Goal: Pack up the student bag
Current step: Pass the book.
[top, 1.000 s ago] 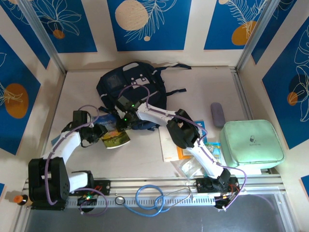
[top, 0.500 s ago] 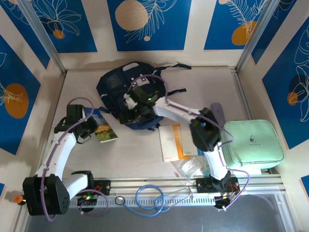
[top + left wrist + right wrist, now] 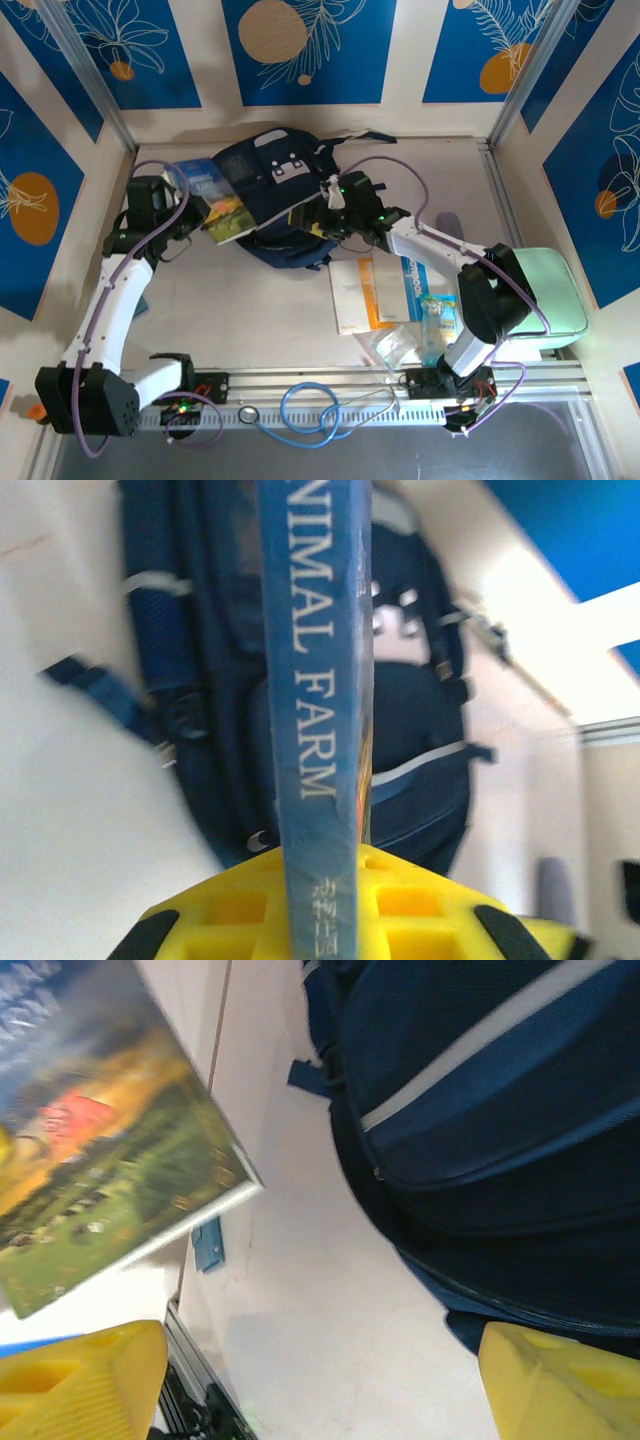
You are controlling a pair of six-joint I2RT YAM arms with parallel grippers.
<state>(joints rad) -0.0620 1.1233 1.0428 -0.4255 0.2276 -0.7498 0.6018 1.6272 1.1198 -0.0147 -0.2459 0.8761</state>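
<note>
One navy backpack (image 3: 275, 170) lies near the far edge of the tabletop. One paperback book (image 3: 222, 210), its spine reading "Animal Farm", is at the backpack's left side. Two flat booklets lie side by side near the middle of the tabletop: one cream with an orange strip (image 3: 350, 295), one blue (image 3: 412, 278). One clear plastic bag (image 3: 392, 345) and one small colourful packet (image 3: 437, 318) sit toward the near edge. One mint green case (image 3: 555, 300) and one small grey oblong case (image 3: 448, 225) are by the right edge.
</note>
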